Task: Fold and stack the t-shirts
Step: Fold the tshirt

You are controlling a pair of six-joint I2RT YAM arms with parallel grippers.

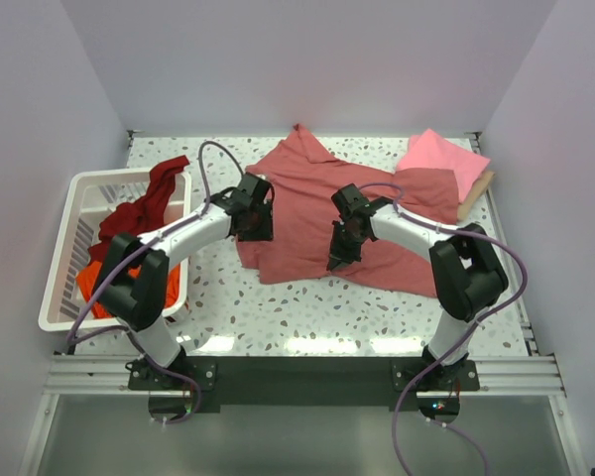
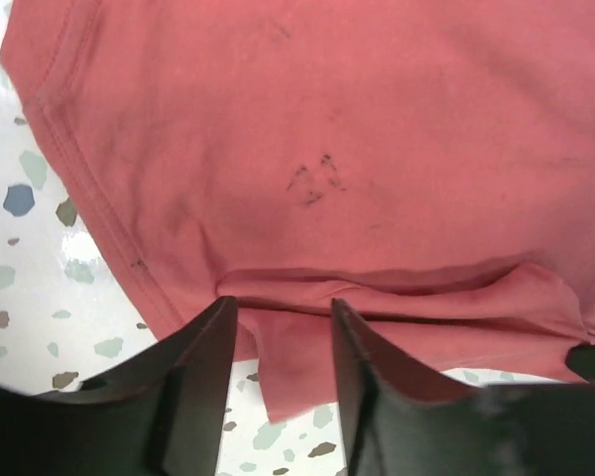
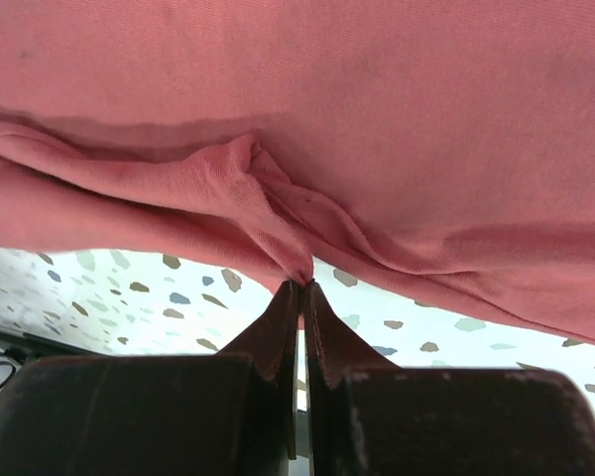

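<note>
Rose-red t-shirt [image 1: 302, 193] lies rumpled in the middle of the counter [image 1: 297, 312], and its fold seems under way. Right gripper [image 3: 303, 286] has its jaws pinching a ridge of cloth. Left gripper [image 2: 283, 309] hovers with jaws spread over the near hem, which it likely needs to grasp next.

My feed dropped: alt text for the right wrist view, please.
The right fingers are closed on a bunched fold at the edge of the rose-red shirt, which fills the upper frame. Speckled table shows below it.
</note>
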